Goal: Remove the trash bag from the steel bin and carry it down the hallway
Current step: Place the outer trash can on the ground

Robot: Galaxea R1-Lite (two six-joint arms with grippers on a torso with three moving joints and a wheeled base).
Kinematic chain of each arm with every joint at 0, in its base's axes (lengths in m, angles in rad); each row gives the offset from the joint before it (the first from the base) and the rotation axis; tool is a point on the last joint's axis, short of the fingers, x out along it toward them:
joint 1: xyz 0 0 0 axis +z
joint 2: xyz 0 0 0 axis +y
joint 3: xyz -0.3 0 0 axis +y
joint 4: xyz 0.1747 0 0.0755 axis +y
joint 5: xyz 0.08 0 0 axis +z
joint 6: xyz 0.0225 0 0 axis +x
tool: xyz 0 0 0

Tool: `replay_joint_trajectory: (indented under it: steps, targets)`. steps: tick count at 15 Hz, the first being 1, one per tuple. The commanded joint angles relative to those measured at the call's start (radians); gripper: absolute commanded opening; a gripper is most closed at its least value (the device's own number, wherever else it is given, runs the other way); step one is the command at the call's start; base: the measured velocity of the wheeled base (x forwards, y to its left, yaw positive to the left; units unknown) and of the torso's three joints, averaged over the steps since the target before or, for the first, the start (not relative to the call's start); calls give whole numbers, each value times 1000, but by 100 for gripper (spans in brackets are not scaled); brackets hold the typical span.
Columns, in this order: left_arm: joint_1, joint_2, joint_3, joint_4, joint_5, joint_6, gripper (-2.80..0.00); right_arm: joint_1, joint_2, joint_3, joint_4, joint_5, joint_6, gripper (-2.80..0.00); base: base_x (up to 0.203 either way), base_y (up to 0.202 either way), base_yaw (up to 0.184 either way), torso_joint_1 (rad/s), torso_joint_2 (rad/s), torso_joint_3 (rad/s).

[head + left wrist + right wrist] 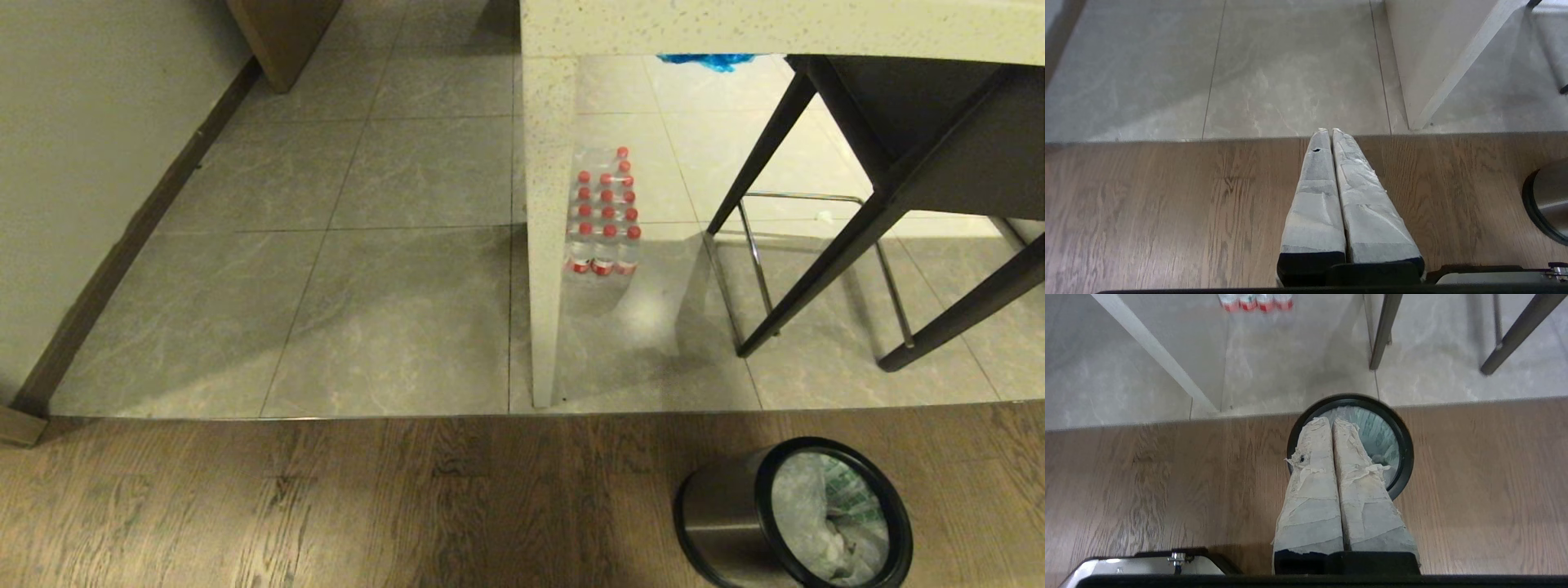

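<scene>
**Bin standing on wood floor, bag inside**

Bin (pixel 739 516) is being seen on the wood floor (pixel 326 498), just short of the tile edge (pixel 326 417) and near the foot of the white counter leg (pixel 545 245). Bag (pixel 824 514) is being held inside the bin, crinkled, its green print showing under the black rim. Water bottles (pixel 604 220) are being kept beside the counter leg, on the tiles; a dark stool (pixel 882 196) is standing beyond the bin.

Right gripper (pixel 1331 424) is being held above the bin mouth, its taped fingers pressed together on nothing. Left gripper (pixel 1329 131) is being held over the wood floor, well apart from the bin, fingers likewise together and empty.
</scene>
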Motion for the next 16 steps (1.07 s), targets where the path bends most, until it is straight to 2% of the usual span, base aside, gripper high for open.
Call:
replay_joint_trajectory:
  steps: [1, 12, 15, 16]
  targets:
    - [-1, 1, 0, 0, -1, 0, -280, 0, 0, -3, 1, 0, 0, -280, 0, 0, 0, 2, 7, -192]
    - [0, 1, 0, 0, 0, 0, -280, 0, 1, -3, 3, 0, 2, -280, 0, 0, 0, 2, 2, -198]
    - [1, 1, 0, 0, 0, 0, -280, 0, 0, -10, 5, -6, 3, -280, 0, 0, 0, 2, 6, -79]
    - [1, 1, 2, 0, 0, 0, -280, 0, 14, -55, 24, -8, 3, -280, 0, 0, 0, 0, 0, 0]
